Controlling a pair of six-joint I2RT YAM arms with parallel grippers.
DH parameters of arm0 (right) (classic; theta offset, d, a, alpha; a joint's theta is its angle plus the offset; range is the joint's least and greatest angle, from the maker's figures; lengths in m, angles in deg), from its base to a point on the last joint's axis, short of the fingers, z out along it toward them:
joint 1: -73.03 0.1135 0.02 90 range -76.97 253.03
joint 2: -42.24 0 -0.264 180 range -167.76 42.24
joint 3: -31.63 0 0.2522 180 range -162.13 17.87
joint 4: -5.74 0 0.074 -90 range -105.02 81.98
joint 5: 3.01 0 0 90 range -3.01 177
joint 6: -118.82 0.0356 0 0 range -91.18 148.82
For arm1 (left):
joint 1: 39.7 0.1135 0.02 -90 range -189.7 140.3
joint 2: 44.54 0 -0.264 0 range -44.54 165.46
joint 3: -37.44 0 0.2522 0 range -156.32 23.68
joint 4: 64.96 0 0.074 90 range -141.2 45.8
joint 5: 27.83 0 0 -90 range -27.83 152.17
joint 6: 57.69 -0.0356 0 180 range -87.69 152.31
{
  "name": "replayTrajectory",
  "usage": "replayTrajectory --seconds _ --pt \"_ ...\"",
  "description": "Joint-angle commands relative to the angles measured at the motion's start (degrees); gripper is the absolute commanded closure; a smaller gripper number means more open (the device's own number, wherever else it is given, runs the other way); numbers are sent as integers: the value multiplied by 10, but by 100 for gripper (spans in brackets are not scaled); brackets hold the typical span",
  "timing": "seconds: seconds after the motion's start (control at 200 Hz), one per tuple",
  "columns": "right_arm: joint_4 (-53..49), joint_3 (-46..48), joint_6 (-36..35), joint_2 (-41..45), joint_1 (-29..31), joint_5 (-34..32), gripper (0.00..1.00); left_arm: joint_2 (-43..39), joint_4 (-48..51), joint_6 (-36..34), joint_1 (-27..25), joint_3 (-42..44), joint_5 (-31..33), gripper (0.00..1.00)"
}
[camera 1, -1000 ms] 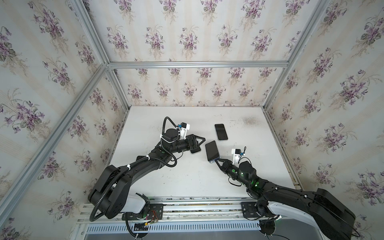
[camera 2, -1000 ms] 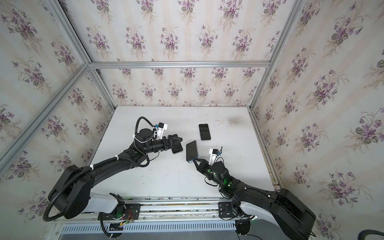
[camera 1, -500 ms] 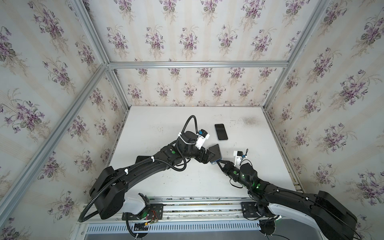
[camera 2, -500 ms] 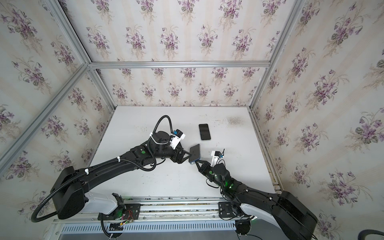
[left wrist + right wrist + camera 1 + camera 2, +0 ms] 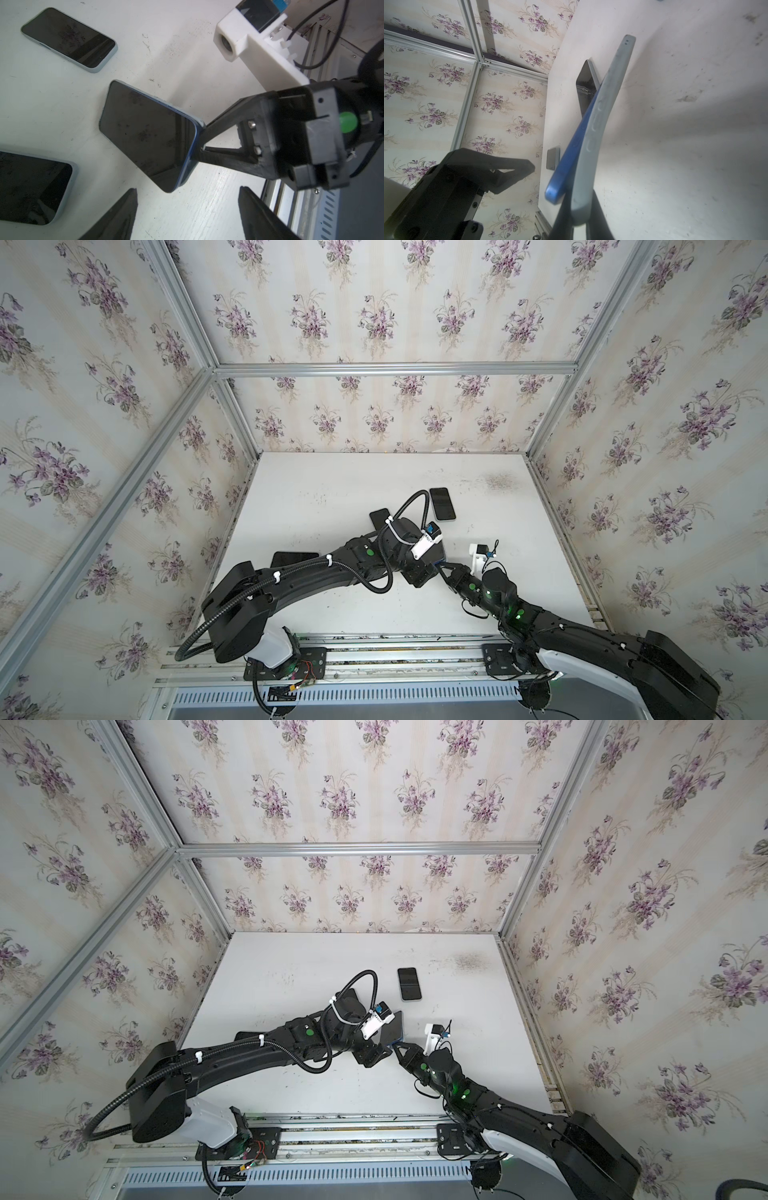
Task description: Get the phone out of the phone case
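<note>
Black arms (image 5: 316, 576), white base shells (image 5: 274, 649), corrugated cables (image 5: 417, 492); right hand (image 5: 201, 142) black, silver-screwed.

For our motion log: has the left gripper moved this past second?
Yes: the left gripper swung rightward and toward the front edge, away from the far phone.

Robot test cell in a lab: white worktop (image 5: 332, 489) boxed in by panels of floral wallpaper (image 5: 374, 315) mounted on bare aluminium framing (image 5: 395, 369), with a left arm (image 5: 307, 578) and right arm (image 5: 582, 630) bolted to a slotted metal rail (image 5: 395, 649) along the front edge.
</note>
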Motion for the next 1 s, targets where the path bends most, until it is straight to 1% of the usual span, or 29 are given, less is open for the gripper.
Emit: replayTrajectory --seconds 0.0,0.225,0.51,0.685,0.994 --pt "29 0 -2 3 0 -6 100 14 8 -18 -5 -13 32 24" --pt "26 0 -1 6 0 -4 100 37 13 -25 -12 -26 77 26" --pt "14 1 0 21 0 0 100 58 21 -35 -16 -44 116 29" --pt "1 1 -1 31 0 -2 100 82 25 -42 -28 -62 135 30" --pt "-3 4 2 39 0 2 100 103 24 -47 -41 -77 208 42"
